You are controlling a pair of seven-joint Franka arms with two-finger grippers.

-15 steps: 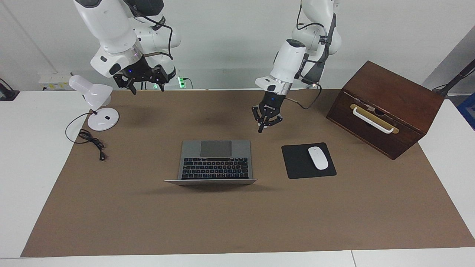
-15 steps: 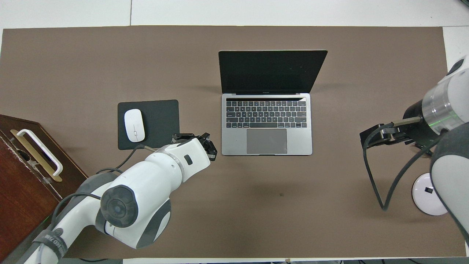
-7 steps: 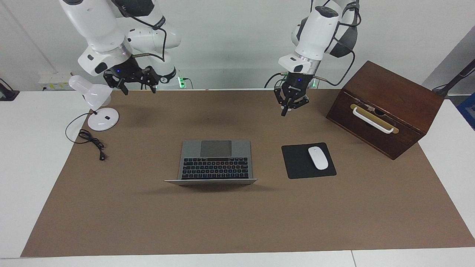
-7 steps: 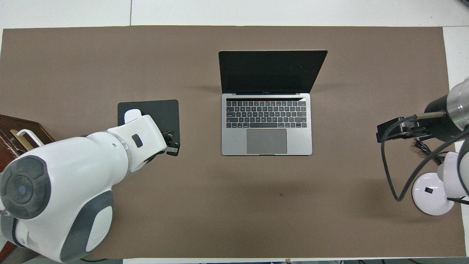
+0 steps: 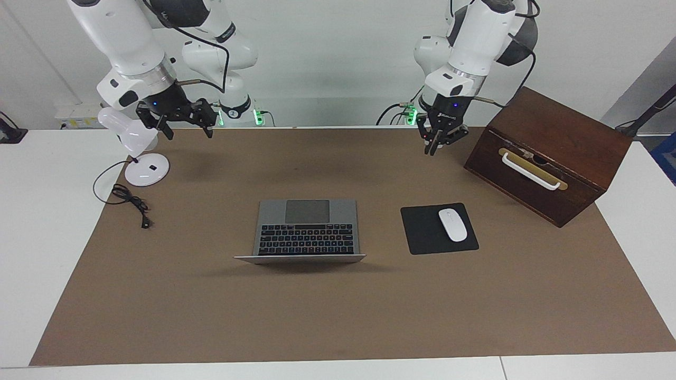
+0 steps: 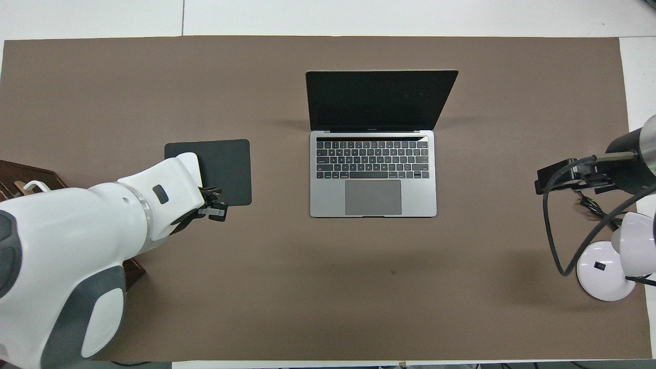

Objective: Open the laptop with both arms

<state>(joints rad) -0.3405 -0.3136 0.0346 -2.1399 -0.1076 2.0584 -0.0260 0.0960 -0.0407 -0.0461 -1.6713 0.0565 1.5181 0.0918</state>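
Laptop (image 5: 308, 230) sitting open mid-surface on the brown mat (image 5: 338, 316), lid raised, keyboard and trackpad exposed; opening step appearing done. Left end effector (image 5: 440, 138) hanging raised near the wooden box (image 5: 549, 153), empty, gap between fingers not readable. Right end effector (image 5: 186, 119) hanging raised beside the desk lamp (image 5: 134, 142), fingers spread, empty. Remaining, by judgement: only parking both arms.
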